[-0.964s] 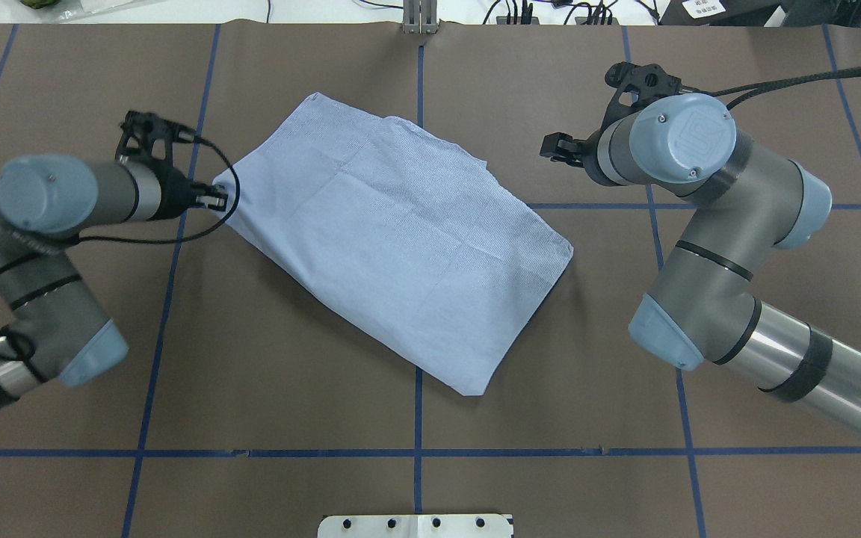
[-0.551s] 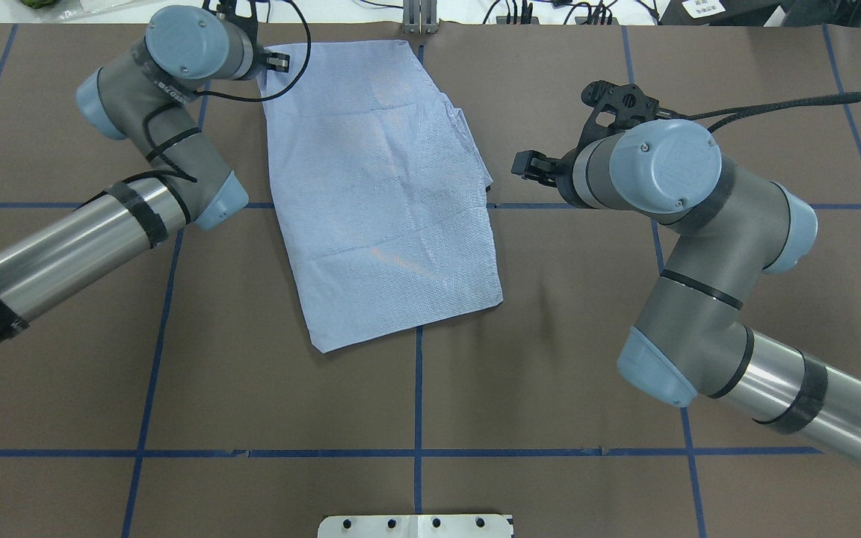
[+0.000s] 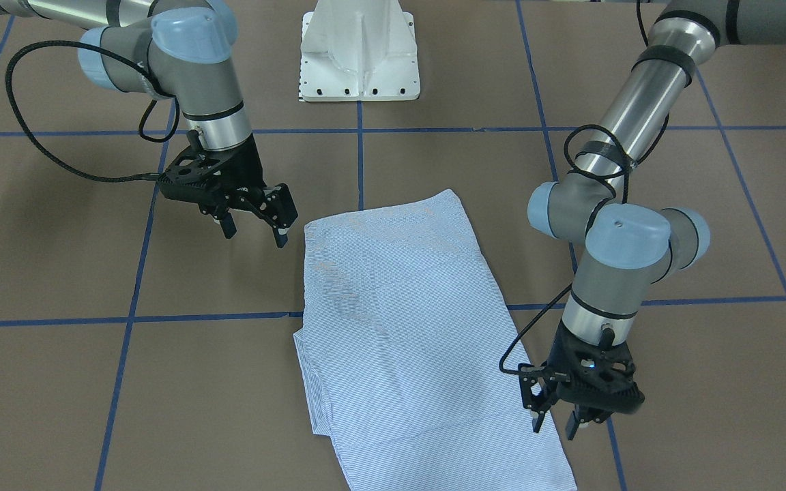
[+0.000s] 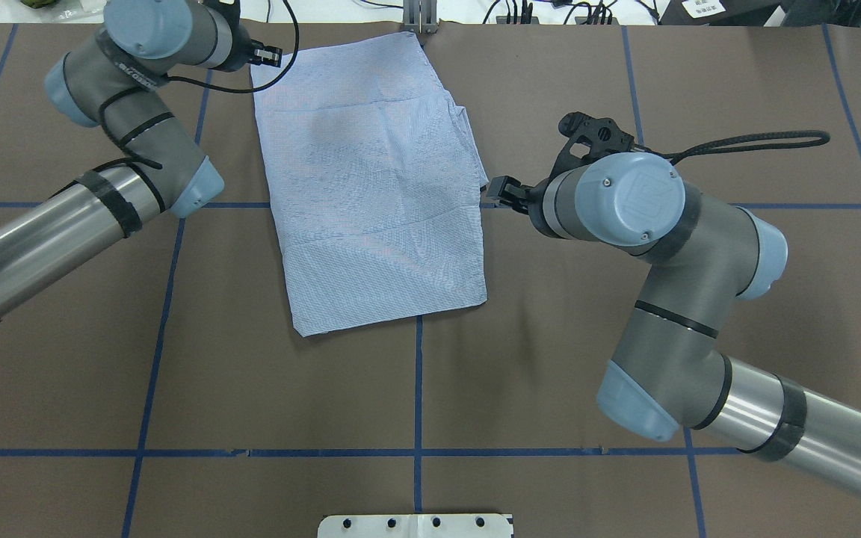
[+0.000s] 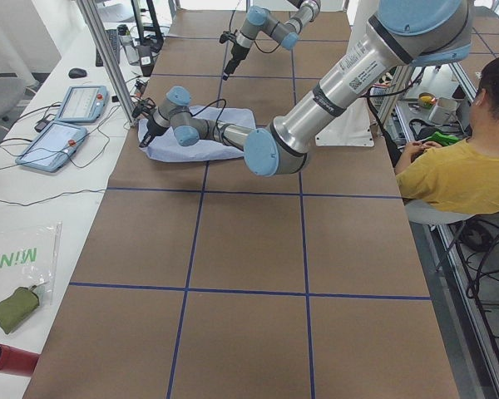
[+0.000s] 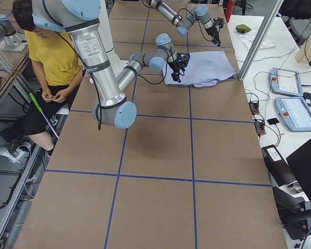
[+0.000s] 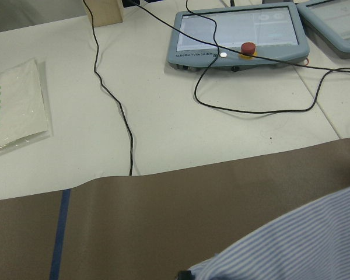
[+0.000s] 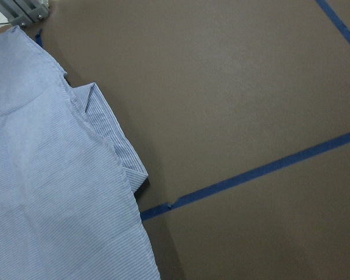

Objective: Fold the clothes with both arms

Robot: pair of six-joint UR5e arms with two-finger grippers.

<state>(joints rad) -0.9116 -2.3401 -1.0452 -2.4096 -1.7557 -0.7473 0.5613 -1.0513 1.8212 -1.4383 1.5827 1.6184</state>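
Observation:
The light blue striped shirt (image 4: 374,194) (image 3: 406,341) lies folded into a flat rectangle across the far half of the brown table. My left gripper (image 4: 272,54) (image 3: 555,423) stands open at the shirt's far-left corner, one finger over the cloth edge and one off it. My right gripper (image 4: 498,190) (image 3: 254,232) hangs open just off the shirt's right edge, near the collar fold (image 8: 114,146), holding nothing. In the left wrist view the shirt (image 7: 303,245) fills the lower right corner.
The white pedestal base (image 3: 359,61) sits at the robot's side of the table. Control tablets (image 7: 239,35) and cables lie on the white bench past the far edge. A metal post (image 4: 419,15) stands at that edge. A seated person in yellow (image 5: 466,166) is beside the table.
The left gripper dragged the shirt toward the far edge, turning it upright, and has now let go of the corner. The right gripper moved in toward the shirt's right edge.

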